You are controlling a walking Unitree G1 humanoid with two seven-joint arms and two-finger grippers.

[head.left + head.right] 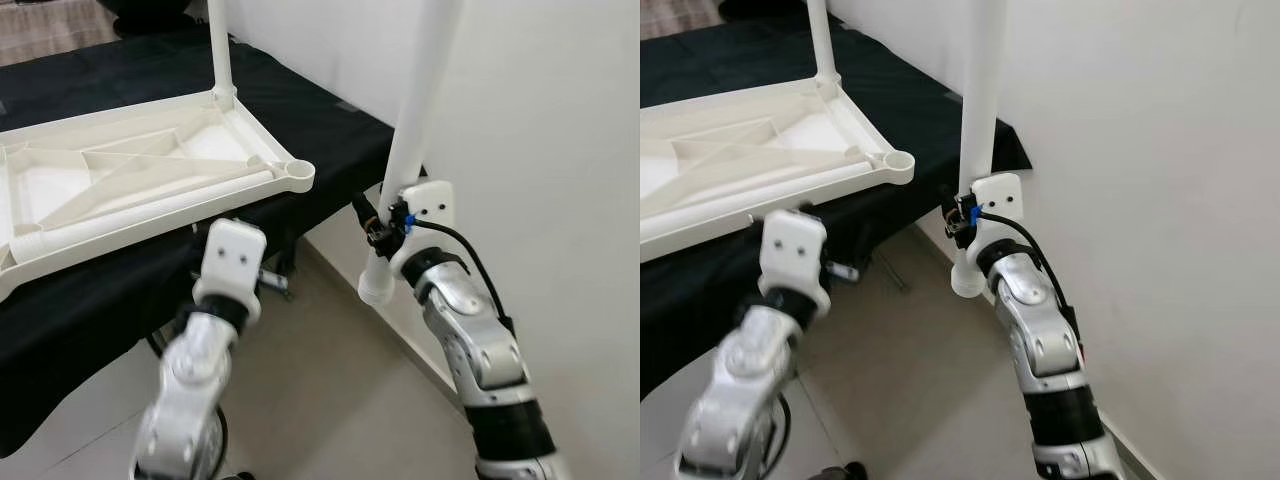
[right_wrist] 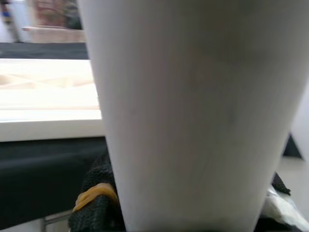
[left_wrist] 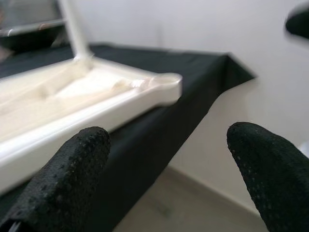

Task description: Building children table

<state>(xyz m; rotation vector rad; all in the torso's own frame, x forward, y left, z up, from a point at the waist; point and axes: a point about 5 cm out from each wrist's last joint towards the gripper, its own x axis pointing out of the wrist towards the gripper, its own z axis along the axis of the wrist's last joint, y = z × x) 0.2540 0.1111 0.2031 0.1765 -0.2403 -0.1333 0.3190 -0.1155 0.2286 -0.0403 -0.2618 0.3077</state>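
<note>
A black-draped worktop (image 1: 300, 110) fills the upper left of the frame, running back along a white wall (image 1: 560, 120) on the right. On the cloth lies the white plastic children's tabletop (image 1: 120, 185), upside down with its ribbed underside showing. One leg (image 1: 219, 45) already stands upright in its far corner, and a loose leg (image 1: 140, 212) lies along the near rim. The near right corner socket (image 1: 298, 172) is bare. At centre right the right gripper (image 1: 385, 228) pinches another white leg (image 1: 415, 130), held nearly upright beside the worktop's edge. At lower left the left gripper (image 3: 166, 159) hangs below the tabletop rim, its black fingers (image 3: 67, 174) spread around nothing.
</note>
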